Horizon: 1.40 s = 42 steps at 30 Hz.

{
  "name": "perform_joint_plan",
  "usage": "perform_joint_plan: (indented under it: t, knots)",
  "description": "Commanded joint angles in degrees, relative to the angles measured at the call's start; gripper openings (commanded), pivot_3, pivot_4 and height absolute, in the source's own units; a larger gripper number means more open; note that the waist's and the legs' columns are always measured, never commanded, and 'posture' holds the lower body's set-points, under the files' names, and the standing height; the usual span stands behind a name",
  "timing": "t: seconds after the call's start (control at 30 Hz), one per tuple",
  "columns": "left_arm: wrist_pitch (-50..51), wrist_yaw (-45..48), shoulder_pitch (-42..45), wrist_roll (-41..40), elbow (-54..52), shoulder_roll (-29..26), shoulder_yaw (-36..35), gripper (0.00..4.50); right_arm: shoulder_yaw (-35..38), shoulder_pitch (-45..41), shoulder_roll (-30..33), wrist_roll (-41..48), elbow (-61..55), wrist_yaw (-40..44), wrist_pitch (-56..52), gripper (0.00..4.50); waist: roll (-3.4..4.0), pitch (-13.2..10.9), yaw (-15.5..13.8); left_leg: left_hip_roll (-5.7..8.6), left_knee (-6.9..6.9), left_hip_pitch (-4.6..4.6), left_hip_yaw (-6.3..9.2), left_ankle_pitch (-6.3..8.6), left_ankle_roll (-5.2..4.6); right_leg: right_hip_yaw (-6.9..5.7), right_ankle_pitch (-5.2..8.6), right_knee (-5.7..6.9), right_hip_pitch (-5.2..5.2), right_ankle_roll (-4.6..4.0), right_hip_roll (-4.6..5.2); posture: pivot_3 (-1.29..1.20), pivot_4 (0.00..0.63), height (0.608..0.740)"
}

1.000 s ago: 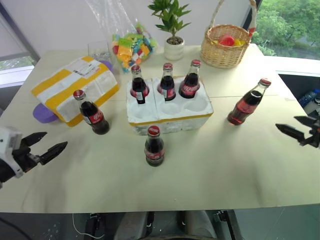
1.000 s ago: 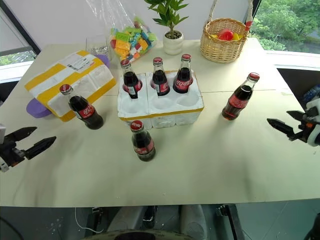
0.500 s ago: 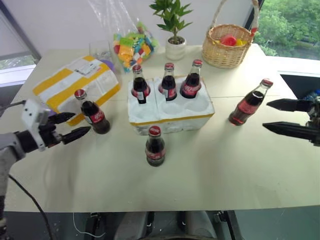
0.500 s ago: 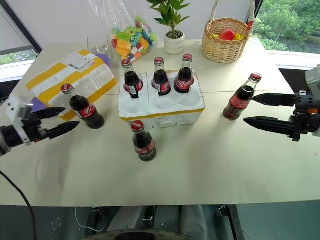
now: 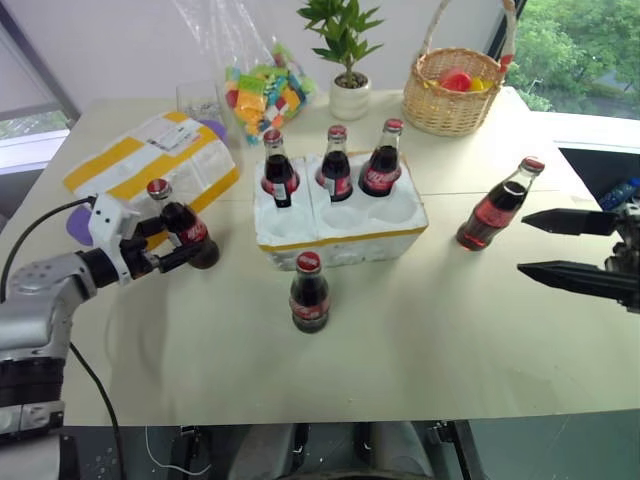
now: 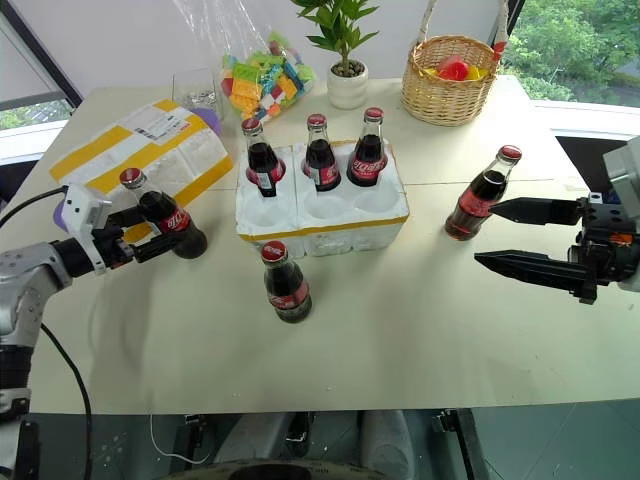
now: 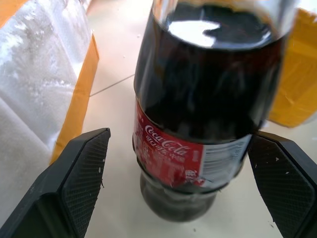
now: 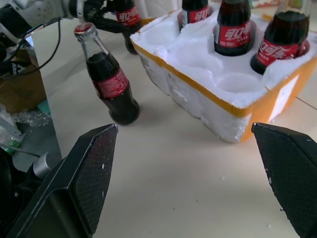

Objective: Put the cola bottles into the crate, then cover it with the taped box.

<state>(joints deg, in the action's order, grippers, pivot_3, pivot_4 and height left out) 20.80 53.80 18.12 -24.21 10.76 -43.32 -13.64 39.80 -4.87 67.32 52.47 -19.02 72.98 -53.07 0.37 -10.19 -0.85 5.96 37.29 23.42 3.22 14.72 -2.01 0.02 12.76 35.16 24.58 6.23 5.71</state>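
Three glass cola bottles (image 5: 337,160) with red caps and labels stand in the far wells of the crate (image 5: 340,235), a low white foam tray with a rough grainy surface and a yellow tape band round its rim; its three near round wells are bare. Another bottle (image 5: 309,292) stands on the tabletop (image 5: 430,340) just in front of the crate, one (image 5: 497,205) to its right, and one (image 5: 183,224) to its left beside the taped box (image 5: 150,172). My left gripper (image 5: 175,243) has its ribbed black fingers (image 7: 79,183) spread wide on either side of that left bottle, not clamping it. My right gripper (image 6: 520,238) hangs with fingers spread, near the right-hand bottle, holding nothing.
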Motion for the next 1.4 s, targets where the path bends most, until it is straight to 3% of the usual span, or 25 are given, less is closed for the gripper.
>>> perform_joint_plan:
  t: [0.03, 0.2, 0.3, 0.37, 0.53, 0.7, 0.9, 1.0, 1.13, 1.4]
  knots:
    - [-1.8, -0.4, 1.6, 0.8, 0.2, 0.7, 0.4, 4.45, 2.5, -0.3, 0.0, 2.4, -2.1, -0.4, -0.3, 4.44, 0.00, 0.0, 0.0, 0.00, 0.00, 0.00, 0.00, 0.00, 0.00, 0.00, 0.00, 0.00, 0.00, 0.00, 0.00, 0.00, 0.150, 0.732]
    - [-1.9, 0.0, 1.6, 0.9, 0.2, 1.5, 1.1, 4.45, 1.9, -0.3, 0.1, 2.9, -2.9, -0.9, -0.1, 4.44, 0.00, 0.0, 0.1, 0.00, 0.00, 0.00, 0.00, -0.01, -0.02, 0.00, 0.00, 0.00, 0.00, 0.01, 0.00, 0.00, 0.150, 0.732]
    - [-2.0, 0.5, 1.6, 0.5, 0.1, 1.7, 0.9, 3.62, 1.6, -0.7, 0.2, 3.6, -3.3, -1.2, -0.1, 4.50, 0.00, 0.0, 0.0, 0.00, 0.00, 0.00, 0.00, -0.06, -0.10, 0.00, 0.00, 0.00, 0.00, 0.01, 0.00, 0.00, 0.150, 0.732]
    - [-1.3, 0.8, 1.5, 0.2, -0.7, 1.4, 0.9, 2.79, 1.0, -0.9, 0.2, 3.9, -3.7, -1.5, 0.1, 4.50, -0.01, 0.0, 0.0, 0.00, 0.00, 0.00, 0.00, -0.06, -0.10, 0.00, 0.00, 0.00, 0.00, 0.01, 0.01, 0.00, 0.150, 0.732]
    - [1.8, 2.7, 2.1, -0.5, -2.8, -1.1, 1.2, 2.81, 0.0, -1.1, -0.1, 3.9, -4.4, -2.3, 0.8, 4.50, -0.04, 0.0, 0.0, 0.00, 0.00, 0.01, 0.00, -0.07, -0.12, 0.00, 0.00, 0.00, 0.00, 0.01, 0.01, 0.00, 0.150, 0.732]
    - [11.3, 10.2, 5.7, -6.5, -9.1, -7.6, 0.6, 2.81, -1.1, -2.1, -0.1, 4.6, -4.9, -3.3, 0.9, 4.50, -0.28, -0.2, 0.1, 0.00, 0.01, 0.06, 0.00, -0.07, -0.12, 0.00, 0.00, 0.01, 0.05, 0.01, -0.01, 0.00, 0.150, 0.732]
    - [21.6, 20.8, 18.2, -13.8, -12.0, -14.5, 3.4, 2.81, -2.6, -3.3, -0.4, 5.1, -5.2, -4.4, 0.7, 4.50, -0.47, -0.3, -0.1, 0.05, 0.09, 0.16, 0.04, -0.05, -0.11, -0.04, 0.00, -0.01, 0.07, 0.00, 0.02, 0.00, 0.150, 0.732]
    - [24.6, 22.7, 27.9, -15.0, -10.3, -12.6, 6.8, 2.81, -3.1, -3.8, -1.0, 5.6, -5.6, -5.7, 0.7, 4.50, -0.48, -0.3, -0.1, 0.06, 0.12, 0.17, 0.05, -0.07, -0.13, -0.08, 0.00, -0.01, 0.06, 0.01, 0.02, 0.00, 0.150, 0.732]
    - [25.0, 23.1, 40.4, -13.8, -5.1, -4.2, 12.6, 2.81, -3.5, -3.6, -2.6, 5.6, -7.0, -8.3, 1.1, 4.50, -0.49, -0.3, -0.1, 0.08, 0.17, 0.15, 0.08, -0.10, -0.14, -0.12, -0.02, 0.04, 0.02, 0.04, 0.01, 0.00, 0.150, 0.732]
    - [11.9, 25.0, 50.7, -3.6, 11.4, 10.2, 21.2, 2.81, 0.4, -0.3, -5.0, 7.2, -10.3, -12.5, 0.1, 4.50, -0.53, -0.3, 0.1, 0.08, 0.21, 0.16, 0.07, -0.12, -0.15, -0.10, -0.07, 0.10, 0.05, 0.14, -0.03, 0.00, 0.150, 0.732]
